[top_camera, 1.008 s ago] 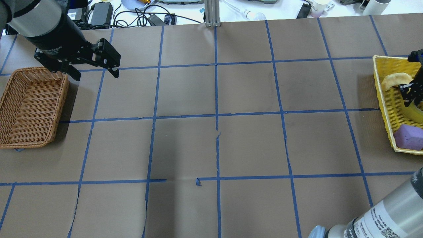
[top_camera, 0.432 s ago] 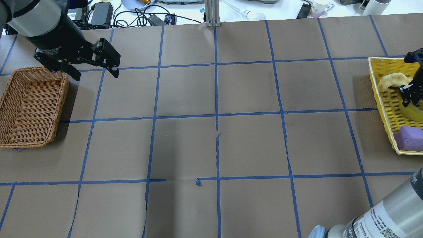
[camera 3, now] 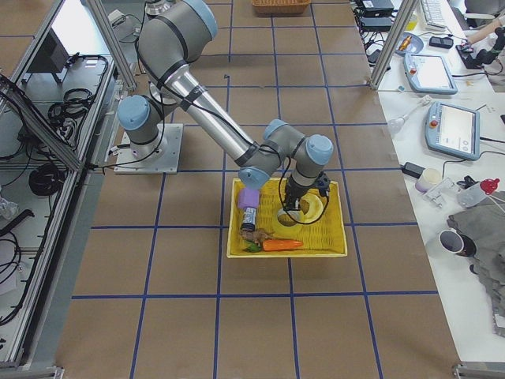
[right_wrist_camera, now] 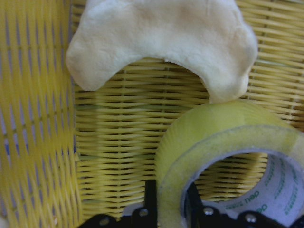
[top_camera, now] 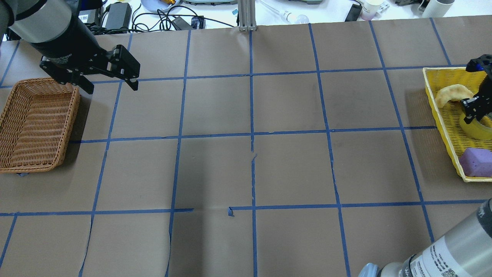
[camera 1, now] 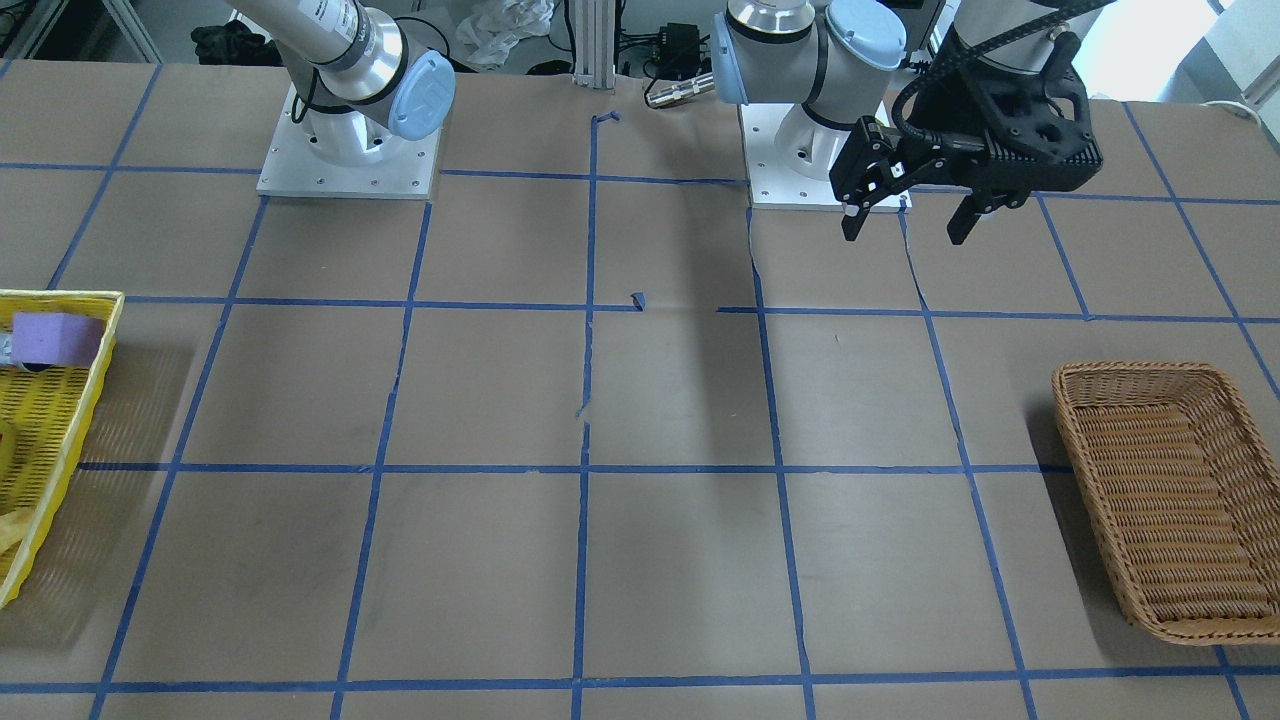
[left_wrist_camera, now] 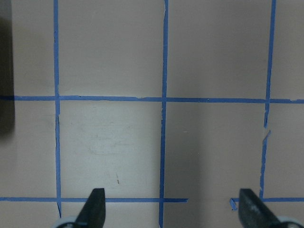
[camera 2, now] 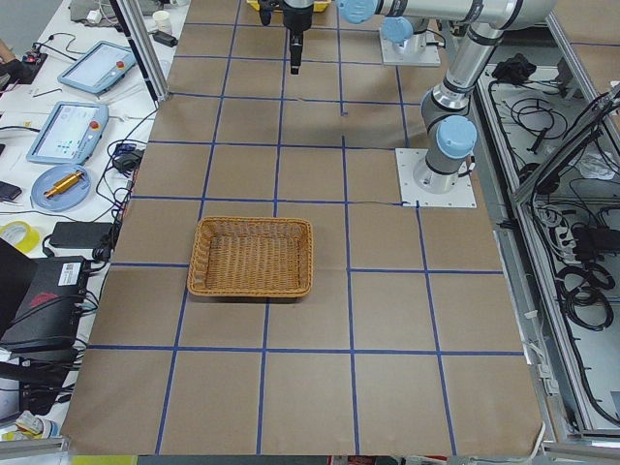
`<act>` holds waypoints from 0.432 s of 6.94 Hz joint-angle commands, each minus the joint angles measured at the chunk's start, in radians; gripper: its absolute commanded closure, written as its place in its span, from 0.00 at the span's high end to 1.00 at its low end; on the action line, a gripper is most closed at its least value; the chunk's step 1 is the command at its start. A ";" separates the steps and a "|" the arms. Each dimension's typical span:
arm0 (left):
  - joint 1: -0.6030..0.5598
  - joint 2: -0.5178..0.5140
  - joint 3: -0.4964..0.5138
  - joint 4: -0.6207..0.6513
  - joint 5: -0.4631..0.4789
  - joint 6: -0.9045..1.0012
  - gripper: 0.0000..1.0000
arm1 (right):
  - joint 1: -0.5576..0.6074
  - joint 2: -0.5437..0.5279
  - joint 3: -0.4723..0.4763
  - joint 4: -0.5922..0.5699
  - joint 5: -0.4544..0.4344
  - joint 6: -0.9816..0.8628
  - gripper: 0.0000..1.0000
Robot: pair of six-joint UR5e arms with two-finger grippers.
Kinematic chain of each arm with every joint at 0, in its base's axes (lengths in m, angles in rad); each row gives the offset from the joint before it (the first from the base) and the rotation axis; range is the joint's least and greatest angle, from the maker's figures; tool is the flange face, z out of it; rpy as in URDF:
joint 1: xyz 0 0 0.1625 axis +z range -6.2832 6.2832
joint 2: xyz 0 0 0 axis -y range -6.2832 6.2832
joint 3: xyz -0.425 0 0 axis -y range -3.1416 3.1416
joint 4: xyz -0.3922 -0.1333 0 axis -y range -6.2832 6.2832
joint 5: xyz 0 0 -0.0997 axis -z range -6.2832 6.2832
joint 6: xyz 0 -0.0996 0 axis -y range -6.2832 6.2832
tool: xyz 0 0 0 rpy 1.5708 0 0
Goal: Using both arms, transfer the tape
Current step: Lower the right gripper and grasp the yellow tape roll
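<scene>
The yellow tape roll (top_camera: 479, 130) with a white core lies in the yellow basket (top_camera: 433, 100) at the table's right edge. My right gripper (top_camera: 471, 114) reaches down into that basket. In the right wrist view its fingers (right_wrist_camera: 151, 202) are shut on the wall of the tape roll (right_wrist_camera: 223, 137), one finger inside the ring and one outside. My left gripper (top_camera: 111, 87) is open and empty, above the table just beyond the wicker basket (top_camera: 73, 115). The left wrist view shows only bare table between the fingertips (left_wrist_camera: 96, 199).
The yellow basket also holds a pale crescent-shaped pastry (top_camera: 448, 94) touching the tape, a purple block (top_camera: 476, 161), and a carrot (camera 3: 278, 245) at its near end. Clutter and cables lie beyond the table's far edge (top_camera: 161, 19).
The yellow basket has turned slightly, its far left corner moving toward the table's middle, together with the tape and my right gripper. The left arm has not moved.
</scene>
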 commanded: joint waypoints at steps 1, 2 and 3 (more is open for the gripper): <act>0.000 0.000 0.000 0.000 0.000 0.000 1.00 | 0.004 -0.074 -0.006 0.102 -0.008 0.007 0.00; 0.000 0.000 0.000 0.000 0.000 -0.001 1.00 | 0.027 -0.104 -0.010 0.108 -0.003 0.012 0.00; 0.000 0.000 0.000 0.000 0.000 -0.001 1.00 | 0.096 -0.159 -0.023 0.099 0.005 0.036 0.00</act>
